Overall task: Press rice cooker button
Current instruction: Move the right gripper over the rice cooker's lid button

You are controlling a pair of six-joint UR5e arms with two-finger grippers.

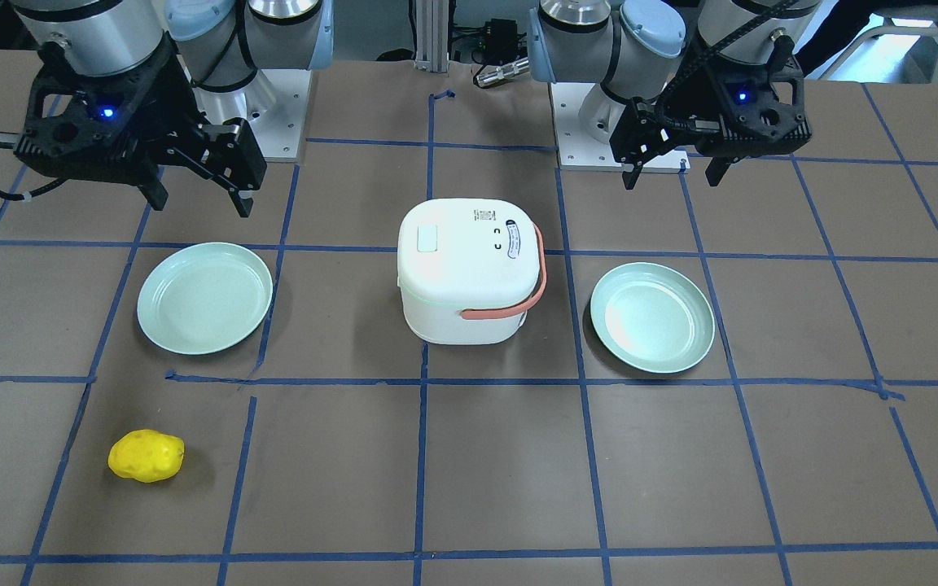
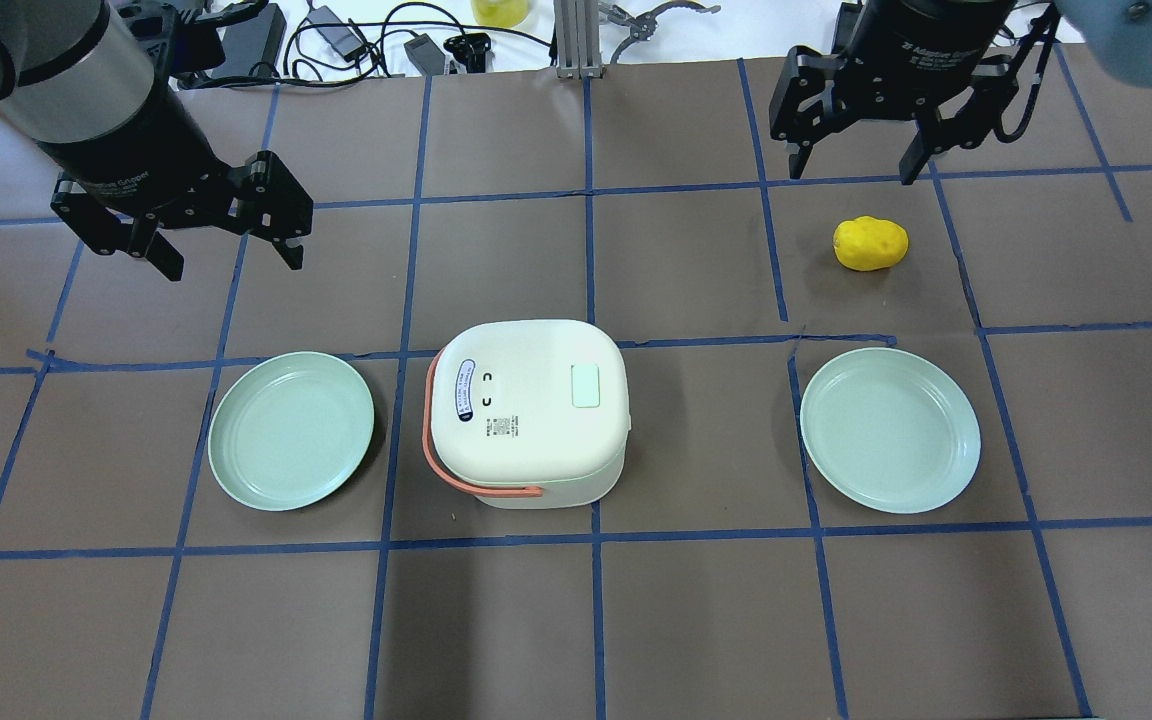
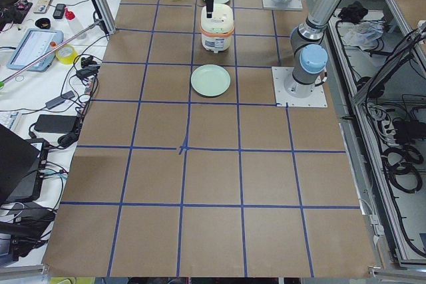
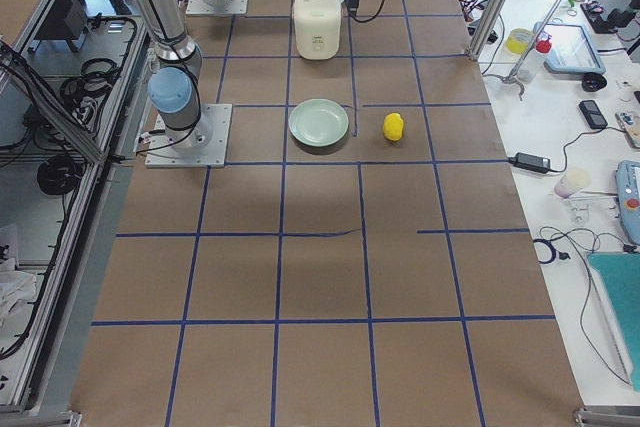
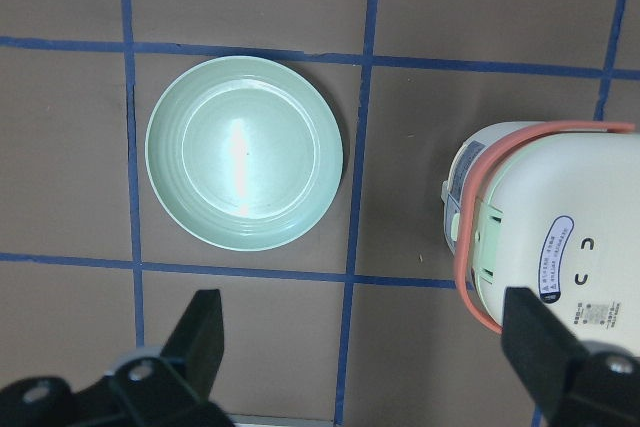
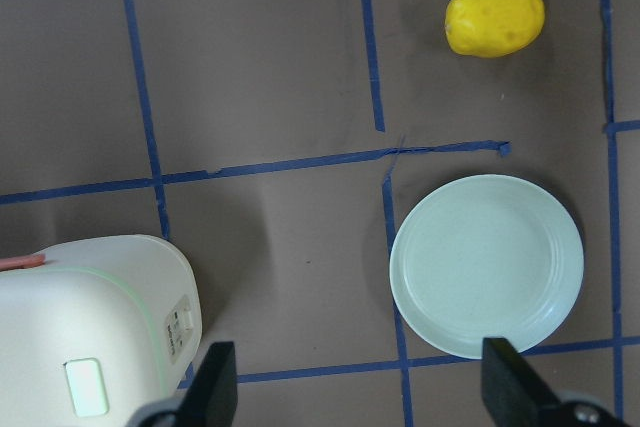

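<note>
A white rice cooker (image 2: 526, 410) with an orange handle stands at the table's middle, lid shut; it also shows in the front view (image 1: 469, 268). Its button (image 2: 586, 386) is a pale green rounded rectangle on the lid's top, on my right side; it also shows in the front view (image 1: 427, 239) and the right wrist view (image 6: 86, 387). My left gripper (image 2: 233, 262) is open and empty, above the table, left of the cooker. My right gripper (image 2: 853, 172) is open and empty, far beyond and right of it. In the left wrist view the cooker (image 5: 545, 227) shows, its button out of view.
A pale green plate (image 2: 291, 430) lies left of the cooker and another plate (image 2: 889, 430) lies right of it. A yellow potato-like object (image 2: 871, 243) lies beyond the right plate, just below my right gripper in the overhead view. Blue tape lines grid the brown table.
</note>
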